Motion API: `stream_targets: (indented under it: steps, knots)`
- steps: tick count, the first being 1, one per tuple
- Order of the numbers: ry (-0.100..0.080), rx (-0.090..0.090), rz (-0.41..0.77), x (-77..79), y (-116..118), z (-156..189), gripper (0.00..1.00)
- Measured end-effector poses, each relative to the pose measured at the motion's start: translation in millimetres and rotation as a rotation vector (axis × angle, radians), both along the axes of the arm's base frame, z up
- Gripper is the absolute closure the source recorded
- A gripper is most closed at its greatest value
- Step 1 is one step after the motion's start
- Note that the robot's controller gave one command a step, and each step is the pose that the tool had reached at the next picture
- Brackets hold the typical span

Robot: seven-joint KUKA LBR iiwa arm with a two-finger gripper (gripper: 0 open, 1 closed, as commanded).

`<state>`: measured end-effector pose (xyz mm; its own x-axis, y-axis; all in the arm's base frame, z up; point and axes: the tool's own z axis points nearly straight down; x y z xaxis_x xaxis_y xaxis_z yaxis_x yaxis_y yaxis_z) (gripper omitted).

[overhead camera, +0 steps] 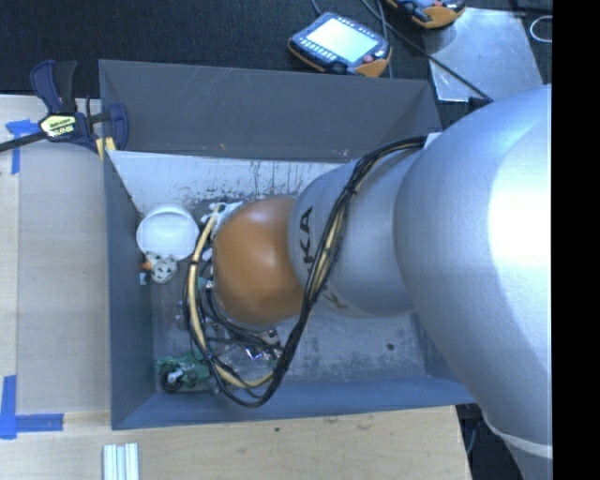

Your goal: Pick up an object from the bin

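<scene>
Along the top of the view lies dark ground [187, 33], dim and matte. On it rests a handheld pendant [336, 42] with a pale, lit screen (orange trim shows at its lower right corner). Right of it a grey metal sheet [483, 52] lies flat and catches the light. A second orange-and-dark device [431, 9] is cut by the top edge. A tan surface [52, 281], evenly lit, spreads down the left side.

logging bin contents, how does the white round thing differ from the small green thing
The white round thing is larger and domed; the green thing is smaller and irregular. The white one lies mid-left, the green one in the bottom-left corner. Both lie by the bin's left wall.
</scene>
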<state>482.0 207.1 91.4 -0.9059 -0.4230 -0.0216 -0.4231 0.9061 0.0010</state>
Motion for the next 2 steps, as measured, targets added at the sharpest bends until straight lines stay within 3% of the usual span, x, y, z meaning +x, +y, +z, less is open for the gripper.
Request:
stream_targets:
  steps: [1, 2]
  knots:
    - [-0.005, 0.002, -0.002, 2.1, 0.2, 1.8, 1.00]
    - [-0.015, 0.006, -0.046, 3.1, -34.7, 107.6, 1.00]
